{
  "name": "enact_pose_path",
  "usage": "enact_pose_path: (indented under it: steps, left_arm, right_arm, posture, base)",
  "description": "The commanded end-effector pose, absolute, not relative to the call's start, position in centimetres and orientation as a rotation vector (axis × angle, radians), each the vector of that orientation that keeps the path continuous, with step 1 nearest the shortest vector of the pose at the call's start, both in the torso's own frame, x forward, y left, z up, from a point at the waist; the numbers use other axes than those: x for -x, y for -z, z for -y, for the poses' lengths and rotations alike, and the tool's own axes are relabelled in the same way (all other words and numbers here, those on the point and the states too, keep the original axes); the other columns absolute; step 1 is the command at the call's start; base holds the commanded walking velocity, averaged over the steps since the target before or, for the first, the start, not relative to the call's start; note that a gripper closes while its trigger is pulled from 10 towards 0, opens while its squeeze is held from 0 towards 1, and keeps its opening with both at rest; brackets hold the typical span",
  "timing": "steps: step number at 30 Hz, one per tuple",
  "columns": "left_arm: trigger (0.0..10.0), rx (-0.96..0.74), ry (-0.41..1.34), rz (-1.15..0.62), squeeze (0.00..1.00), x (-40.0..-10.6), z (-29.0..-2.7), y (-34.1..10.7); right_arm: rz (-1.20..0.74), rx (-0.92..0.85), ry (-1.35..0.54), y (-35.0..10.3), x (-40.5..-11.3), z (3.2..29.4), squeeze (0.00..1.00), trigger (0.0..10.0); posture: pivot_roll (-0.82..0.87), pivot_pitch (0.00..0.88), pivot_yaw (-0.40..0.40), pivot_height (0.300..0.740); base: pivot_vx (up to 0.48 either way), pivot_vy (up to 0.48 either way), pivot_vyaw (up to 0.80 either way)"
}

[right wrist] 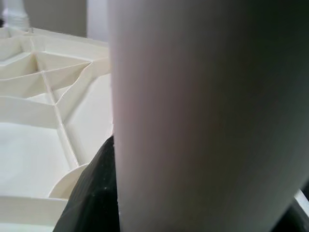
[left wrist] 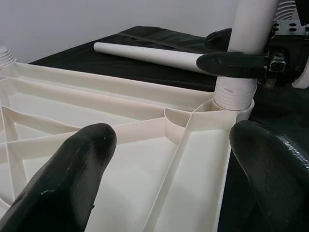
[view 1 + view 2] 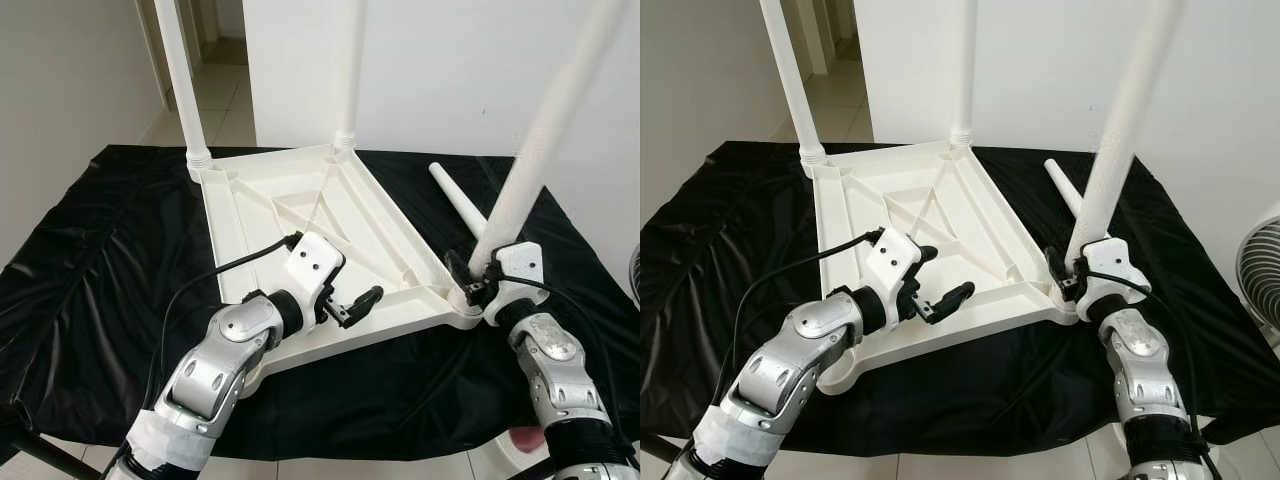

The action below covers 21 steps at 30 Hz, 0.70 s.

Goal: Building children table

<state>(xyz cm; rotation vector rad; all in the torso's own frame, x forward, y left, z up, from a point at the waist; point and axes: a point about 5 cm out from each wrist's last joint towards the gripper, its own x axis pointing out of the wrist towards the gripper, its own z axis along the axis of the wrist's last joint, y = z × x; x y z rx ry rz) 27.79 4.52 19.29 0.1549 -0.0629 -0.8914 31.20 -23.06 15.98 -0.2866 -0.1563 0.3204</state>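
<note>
Left eye view shows the white plastic tabletop point(image 3: 330, 230) lying upside down, ribs upward, on a black cloth point(image 3: 90, 260) that covers the work surface. Two white legs already stand upright in the far corners of the tabletop: the far left leg point(image 3: 180, 70) and the far right leg point(image 3: 348, 65). A third leg point(image 3: 540, 140) stands at the near right corner of the tabletop, leaning a little away from it, with its ribbed foot in the corner socket. The right gripper point(image 3: 472, 275) is closed around the low part of this third leg, just above the socket; in the right wrist view the leg fills most of the picture and one black finger point(image 1: 94, 193) presses against it. A loose fourth leg point(image 3: 458, 197) lies flat on the cloth just beside the right edge of the tabletop, behind the third leg. The left gripper point(image 3: 352, 308) is above the near edge of the tabletop, its fingers spread wide and holding nothing; the left wrist view looks between the two fingers point(image 2: 72, 179) across the ribs toward the corner where the right gripper holds the leg. Beyond the tabletop is a white wall point(image 3: 450, 70), and to the far left of it a tiled floor point(image 3: 225, 90).
</note>
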Motion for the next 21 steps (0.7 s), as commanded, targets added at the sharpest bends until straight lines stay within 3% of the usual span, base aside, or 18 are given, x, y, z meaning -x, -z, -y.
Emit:
enact_pose_path:
  steps: [1, 12, 21]
  left_arm:
    - [10.0, -0.151, 0.907, 0.065, 0.00, -27.5, -4.4, -19.5]
    - [10.0, -0.150, 0.910, 0.063, 0.00, -27.4, -4.4, -19.5]
    - [10.0, -0.154, 0.910, 0.062, 0.00, -27.4, -4.5, -19.6]
  right_arm:
    - [0.101, 0.293, -0.395, -14.6, -30.8, 22.2, 0.00, 10.0]
    - [0.084, 0.398, -0.430, -13.3, -30.2, 22.5, 0.00, 10.0]
    - [0.014, 0.255, -0.388, -11.9, -30.6, 22.8, 0.00, 10.0]
  posture:
    - [-0.04, 0.024, 0.024, 0.740]
    - [-0.03, 0.027, 0.032, 0.740]
    - [-0.03, 0.036, 0.033, 0.740]
  base:
    - [0.000, 0.000, 0.00]
    - [0.000, 0.000, 0.00]
    - [0.000, 0.000, 0.00]
